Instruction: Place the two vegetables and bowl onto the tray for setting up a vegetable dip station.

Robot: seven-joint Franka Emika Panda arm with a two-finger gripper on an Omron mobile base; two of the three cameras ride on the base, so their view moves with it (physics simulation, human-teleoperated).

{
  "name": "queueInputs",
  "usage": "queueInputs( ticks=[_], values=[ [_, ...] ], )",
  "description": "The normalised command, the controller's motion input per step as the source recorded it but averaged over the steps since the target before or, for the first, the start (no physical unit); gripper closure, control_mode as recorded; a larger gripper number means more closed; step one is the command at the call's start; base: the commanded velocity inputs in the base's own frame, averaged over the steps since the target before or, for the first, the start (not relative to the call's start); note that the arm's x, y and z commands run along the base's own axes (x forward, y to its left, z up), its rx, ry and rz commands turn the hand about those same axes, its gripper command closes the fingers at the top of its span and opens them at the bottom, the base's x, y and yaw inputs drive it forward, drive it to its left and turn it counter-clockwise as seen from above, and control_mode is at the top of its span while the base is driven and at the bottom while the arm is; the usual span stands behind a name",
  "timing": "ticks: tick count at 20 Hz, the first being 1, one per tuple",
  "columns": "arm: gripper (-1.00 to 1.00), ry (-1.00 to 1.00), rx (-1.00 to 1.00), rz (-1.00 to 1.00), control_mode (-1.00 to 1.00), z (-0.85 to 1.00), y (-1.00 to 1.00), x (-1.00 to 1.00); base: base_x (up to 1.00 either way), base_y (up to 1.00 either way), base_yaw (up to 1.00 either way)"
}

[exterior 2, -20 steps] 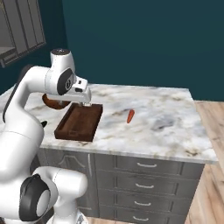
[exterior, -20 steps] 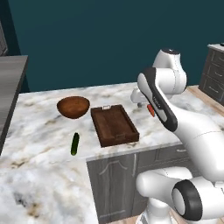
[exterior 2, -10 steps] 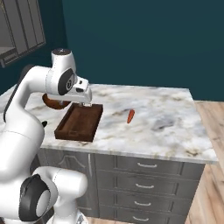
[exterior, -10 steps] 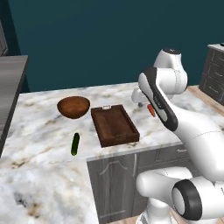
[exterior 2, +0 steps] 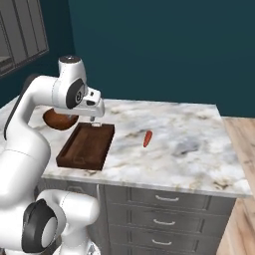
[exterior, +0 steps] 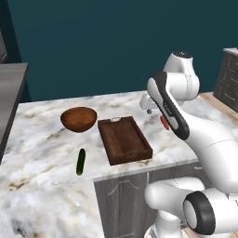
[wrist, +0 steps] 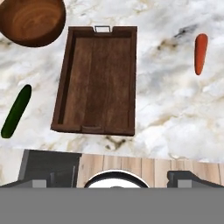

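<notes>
The dark wooden tray lies empty on the marble counter, directly below my gripper, whose tips stand wide apart and open with nothing between them. The brown wooden bowl sits off the tray's far left corner. The dark green cucumber lies on the counter left of the tray, and the red-orange carrot lies to its right. From the left base, the bowl, tray and cucumber show, while the carrot is half hidden behind my arm. My gripper hangs above the tray's near end.
The counter ends in a front edge just beyond the tray's near side, with grey drawers below. A dark teal wall backs the counter. Wooden floor lies to the right.
</notes>
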Motion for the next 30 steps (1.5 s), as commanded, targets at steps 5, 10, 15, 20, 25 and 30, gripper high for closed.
queueInputs(
  ticks=[5, 10, 15, 20, 25, 30],
  values=[
    [-1.00, 0.00, 0.00, 0.00, 1.00, 0.00, 0.00, 0.00, 0.31, -0.16, 0.00],
    [-1.00, 0.00, 0.00, 0.00, 1.00, 0.00, 0.00, 0.00, 0.25, -0.05, 0.01],
    [-1.00, 0.00, 0.00, 0.00, 1.00, 0.00, 0.00, 0.00, 0.36, -0.02, 0.05],
    [-1.00, 0.00, 0.00, 0.00, 1.00, 0.00, 0.00, 0.00, 0.46, -0.01, 0.08],
    [-1.00, 0.00, 0.00, 0.00, 1.00, 0.00, 0.00, 0.00, 0.30, -0.01, 0.04],
    [-1.00, 0.00, 0.00, 0.00, 1.00, 0.00, 0.00, 0.00, 0.04, 0.00, 0.00]
  ],
)
